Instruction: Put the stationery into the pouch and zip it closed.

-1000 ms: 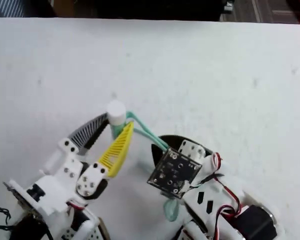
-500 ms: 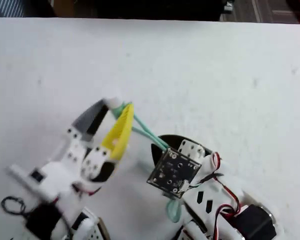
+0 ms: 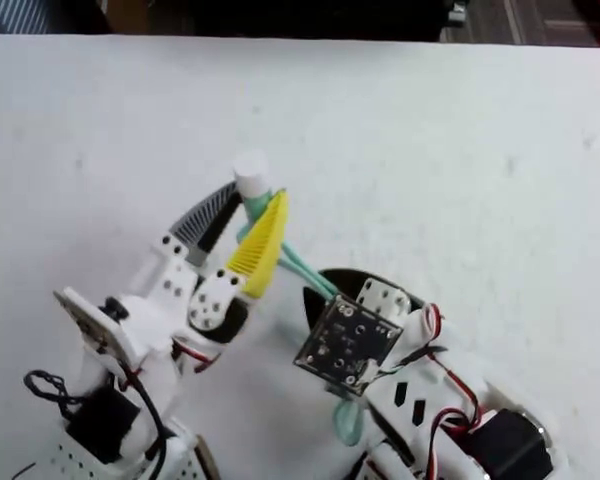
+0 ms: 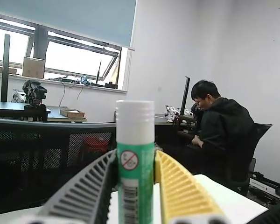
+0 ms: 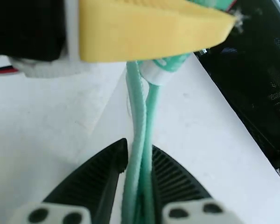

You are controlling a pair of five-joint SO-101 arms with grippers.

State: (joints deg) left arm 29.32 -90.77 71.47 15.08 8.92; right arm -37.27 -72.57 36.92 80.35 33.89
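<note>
The left tool [image 3: 257, 192] has swung farther out over the white counter [image 3: 430, 150] in the past second, carrying the glue stick [image 3: 250, 172] away from the near edge and slightly toward the right arm's side; the left arm's body has turned and shifted with it. The right arm, low at the near edge in the high view, has not moved.

The left tool grips the glue stick between its grey and yellow fingers [image 3: 263, 245], white cap uppermost. Seen from the left wrist, the stick [image 4: 135, 140] stands upright with its green labelled body squeezed between the two ribbed fingers [image 4: 177, 186], the cap clear above their tips.

The mint-green pouch [image 3: 300, 265] stretches as two thin strips from the right arm toward the glue stick. In the right wrist view the right tool [image 5: 137, 147] is clamped on the pouch [image 5: 139, 130], its black fingers pinching both strips together above the counter [image 5: 46, 116]. The strips rise to meet the foot of the glue stick beneath the left tool's yellow finger [image 5: 149, 28]. Whether the stick's lower end sits inside the pouch's mouth or just against it cannot be told, nor whether the pouch holds anything.
</note>
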